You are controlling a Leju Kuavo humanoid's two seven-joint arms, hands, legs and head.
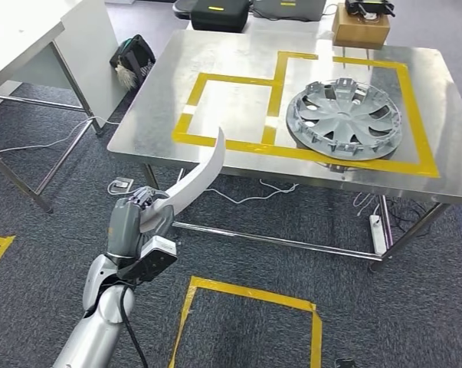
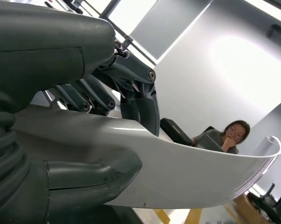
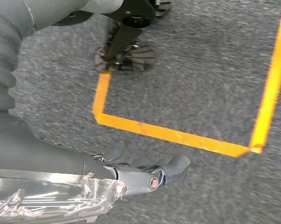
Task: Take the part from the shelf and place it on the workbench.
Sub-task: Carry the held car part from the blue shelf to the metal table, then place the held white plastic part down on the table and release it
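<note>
Head view: I see the shiny steel workbench [image 1: 158,107] with yellow tape outlines | round grey plastic wheel cover [image 1: 344,119] lies in its right outline | long curved white plastic part [image 1: 196,180] is off the bench, tip above its front edge | left hand [image 1: 137,222] clamps the part's lower end | right hand [image 3: 146,175] over grey carpet, I cannot tell its state.

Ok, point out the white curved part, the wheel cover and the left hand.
white curved part [image 1: 202,172], head view, mid-blade.
wheel cover [image 1: 342,116], head view, hub.
left hand [image 1: 137,222], head view, middle of hand.
</note>
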